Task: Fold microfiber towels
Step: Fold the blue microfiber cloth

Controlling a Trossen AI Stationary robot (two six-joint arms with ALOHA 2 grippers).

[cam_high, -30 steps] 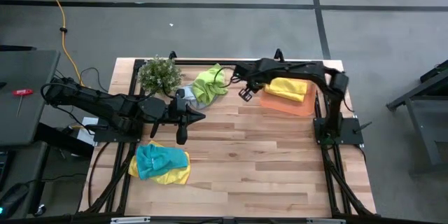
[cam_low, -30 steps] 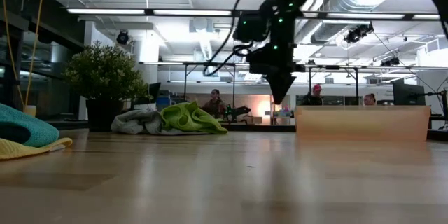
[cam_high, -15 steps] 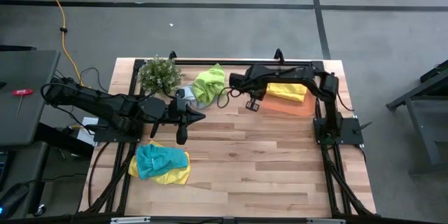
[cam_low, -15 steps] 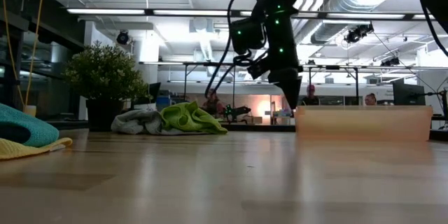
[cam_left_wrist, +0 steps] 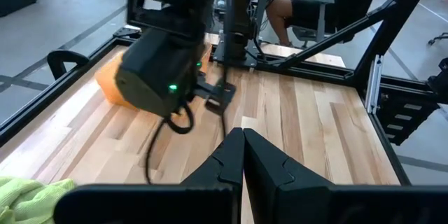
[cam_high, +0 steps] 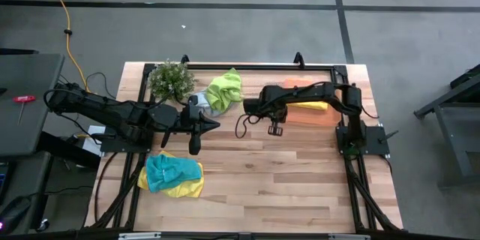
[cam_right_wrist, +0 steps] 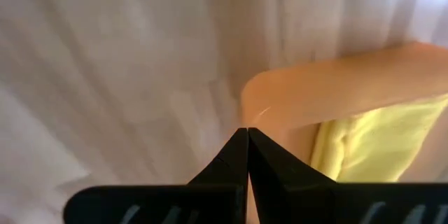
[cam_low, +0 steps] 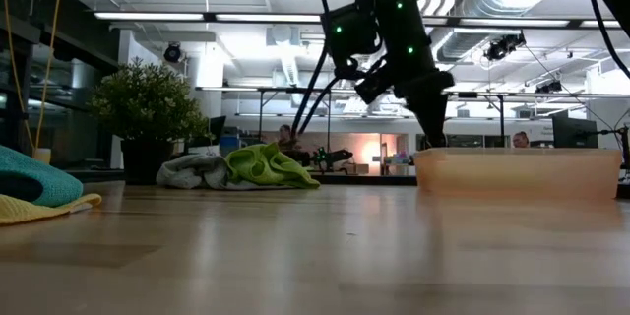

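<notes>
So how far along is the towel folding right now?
Done: one yellow towel lies on the orange tray. In hand: nothing; the right gripper, shut, hangs beside the tray; the left gripper waits shut. Left: lime green towel, grey-blue one, teal-on-yellow pile.

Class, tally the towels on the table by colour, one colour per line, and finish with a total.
Yellow towels: 2, one on the orange tray at, one under the teal at
Teal towel: 1
Lime green towel: 1
Grey-blue towel: 1
Total: 5
</notes>
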